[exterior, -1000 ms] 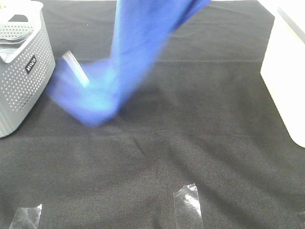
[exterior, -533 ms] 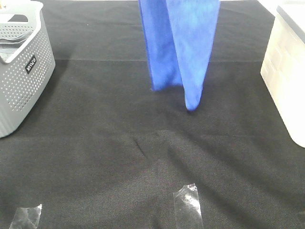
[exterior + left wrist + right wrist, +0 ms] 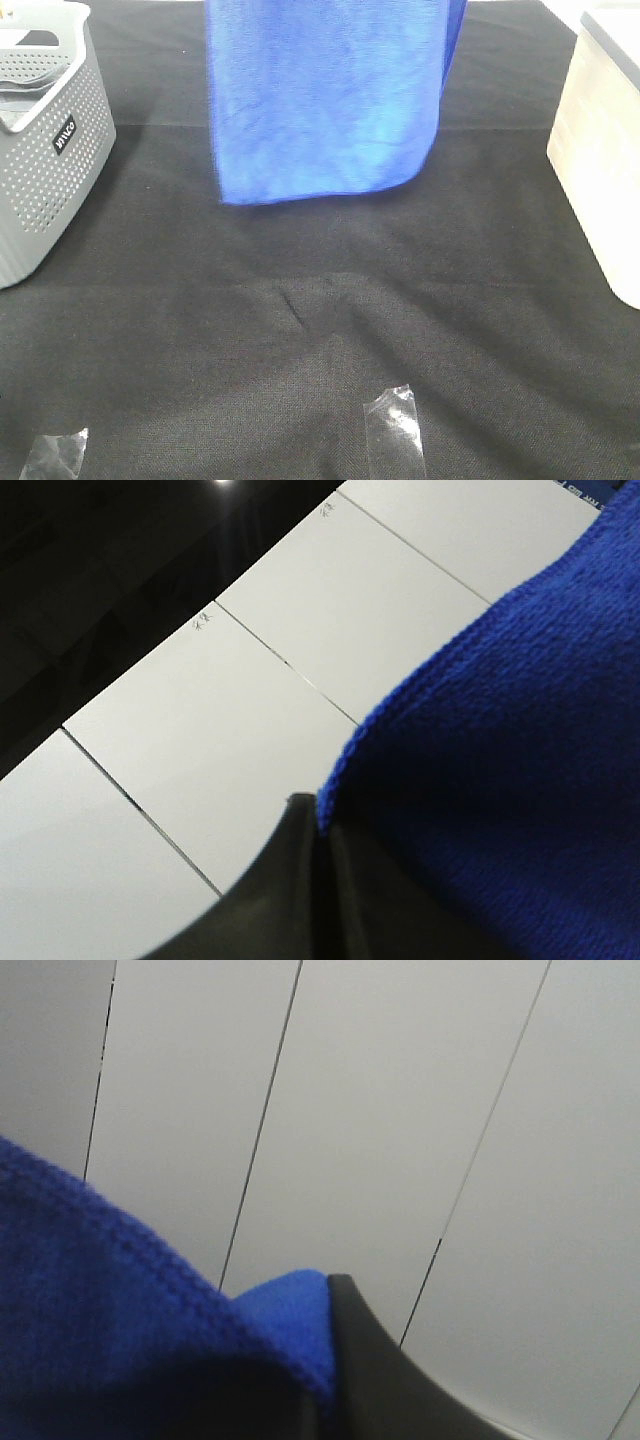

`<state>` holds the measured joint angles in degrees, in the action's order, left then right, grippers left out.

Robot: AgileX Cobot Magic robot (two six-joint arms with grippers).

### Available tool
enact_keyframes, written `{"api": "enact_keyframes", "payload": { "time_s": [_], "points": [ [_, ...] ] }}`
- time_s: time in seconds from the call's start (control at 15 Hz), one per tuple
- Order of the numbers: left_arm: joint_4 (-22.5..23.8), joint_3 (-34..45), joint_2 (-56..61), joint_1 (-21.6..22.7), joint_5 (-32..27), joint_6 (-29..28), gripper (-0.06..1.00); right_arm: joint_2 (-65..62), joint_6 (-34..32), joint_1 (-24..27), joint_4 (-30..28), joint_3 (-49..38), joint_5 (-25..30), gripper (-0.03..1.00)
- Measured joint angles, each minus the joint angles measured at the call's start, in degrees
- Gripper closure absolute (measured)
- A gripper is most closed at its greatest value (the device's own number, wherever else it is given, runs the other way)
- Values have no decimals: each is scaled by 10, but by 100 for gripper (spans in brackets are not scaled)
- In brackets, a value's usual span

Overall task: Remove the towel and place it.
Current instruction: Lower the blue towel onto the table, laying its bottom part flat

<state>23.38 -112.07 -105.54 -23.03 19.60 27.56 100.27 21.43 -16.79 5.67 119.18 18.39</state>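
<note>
From the high exterior camera, two containers stand on the black table cloth (image 3: 330,330). One is a grey perforated basket (image 3: 45,190) at the left edge, and the other is a white bin (image 3: 600,170) at the right edge. Through the basket's open top only pale grey shapes show, and what they are cannot be told. The inside of the bin is hidden.

The one towel (image 3: 325,100) hangs spread wide and flat at the far middle of the scene. It lies between the two containers and is in neither. Its top runs out of the frame, and its straight lower edge hangs above the cloth. Two clear strips of tape (image 3: 395,430) lie on the near part of the cloth, one near the middle and one at the left corner. Neither gripper shows in this view.

In the left wrist view, the left gripper (image 3: 318,820) has its two dark fingers pressed together. The stitched edge of the towel (image 3: 500,780) runs into the seam between them, so the gripper is clamped on the cloth. White panels (image 3: 280,660) with thin seams fill the background.

In the right wrist view, the right gripper (image 3: 328,1360) is likewise closed tight. A fold of the towel (image 3: 100,1310) is pinched against its dark finger. The same kind of white panels (image 3: 400,1110) lie behind it.
</note>
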Motion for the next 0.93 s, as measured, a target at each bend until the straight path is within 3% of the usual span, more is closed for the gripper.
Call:
{"api": "enact_keyframes", "payload": {
  "time_s": [0.6,0.93],
  "points": [
    [-19,0,-25,10,37,0,94,7,1,0,0,0,-13,97],
    [-41,-37,-69,18,62,35,94,45,1,0,1,0,-68,97]
  ]
}}
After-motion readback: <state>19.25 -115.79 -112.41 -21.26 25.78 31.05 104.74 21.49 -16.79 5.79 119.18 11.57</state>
